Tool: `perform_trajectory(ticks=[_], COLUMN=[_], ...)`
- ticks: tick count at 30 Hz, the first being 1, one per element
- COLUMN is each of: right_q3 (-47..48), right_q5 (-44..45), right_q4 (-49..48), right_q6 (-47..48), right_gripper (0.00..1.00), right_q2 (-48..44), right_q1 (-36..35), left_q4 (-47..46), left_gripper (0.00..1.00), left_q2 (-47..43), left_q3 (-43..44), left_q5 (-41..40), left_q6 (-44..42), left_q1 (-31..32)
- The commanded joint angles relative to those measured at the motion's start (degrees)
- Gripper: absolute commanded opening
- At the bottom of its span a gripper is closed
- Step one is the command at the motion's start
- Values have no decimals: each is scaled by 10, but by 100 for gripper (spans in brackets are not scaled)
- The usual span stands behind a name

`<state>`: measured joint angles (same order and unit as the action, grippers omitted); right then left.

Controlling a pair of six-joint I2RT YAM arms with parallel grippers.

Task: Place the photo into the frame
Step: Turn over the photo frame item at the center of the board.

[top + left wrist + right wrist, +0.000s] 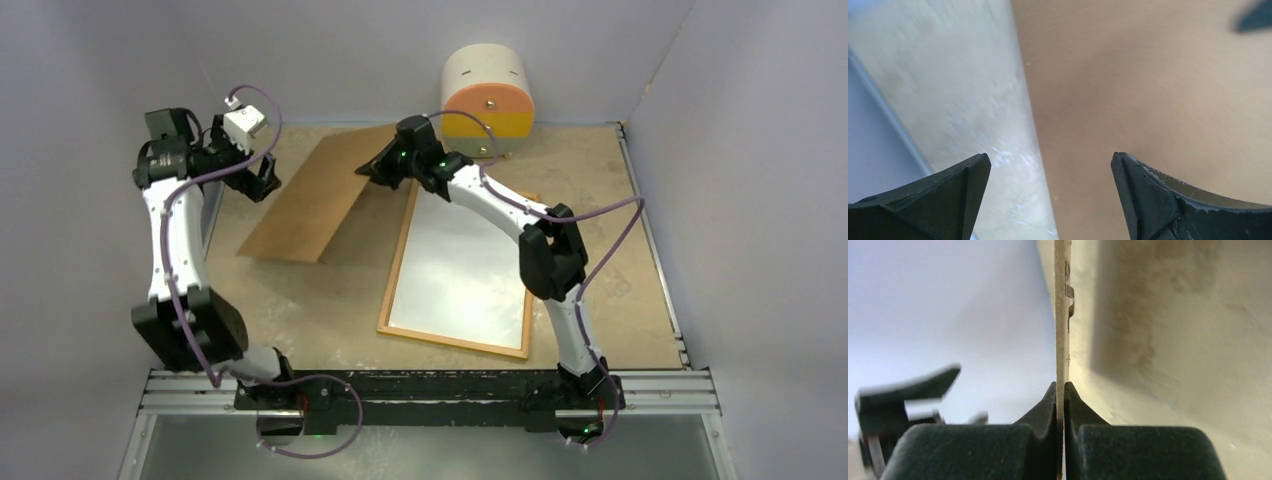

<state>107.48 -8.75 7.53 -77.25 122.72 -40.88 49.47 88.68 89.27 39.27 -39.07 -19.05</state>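
Note:
The frame (452,342) lies flat at the table's middle, light wood side up. A pale whitish surface (460,265) fills its inside; I cannot tell whether that is the photo's white back or the pane. The plain brown backing board (310,200) stands tilted left of the frame, far right corner raised. My right gripper (375,168) is shut on that corner; in the right wrist view its jaws (1060,390) pinch the thin board edge (1061,315). My left gripper (262,180) stands open at the board's far left side, over the board (1148,90), holding nothing (1050,165).
A white drum with an orange and yellow face (487,90) stands at the back wall behind the frame. Metal rails run along the table's right side (650,240) and near edge. Grey walls close in on both sides.

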Motion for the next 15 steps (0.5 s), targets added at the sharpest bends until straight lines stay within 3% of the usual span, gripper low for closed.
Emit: perform_trajectory(ticks=[1, 5, 9, 15], right_q3=[137, 195, 189, 148], right_q5=[-116, -160, -169, -211], right_q4=[-34, -58, -91, -167], right_q6=[-103, -157, -188, -254], right_gripper=[0, 0, 0, 0], right_q2=[49, 88, 76, 61], right_q1=[39, 60, 67, 65], left_q4=[51, 36, 133, 57], left_gripper=[100, 100, 100, 98], left_q2=[-125, -225, -246, -292], left_q3=[-20, -85, -100, -172], left_q5=[138, 153, 155, 169], left_q6=[-203, -314, -455, -478], left_q1=[2, 2, 2, 3])
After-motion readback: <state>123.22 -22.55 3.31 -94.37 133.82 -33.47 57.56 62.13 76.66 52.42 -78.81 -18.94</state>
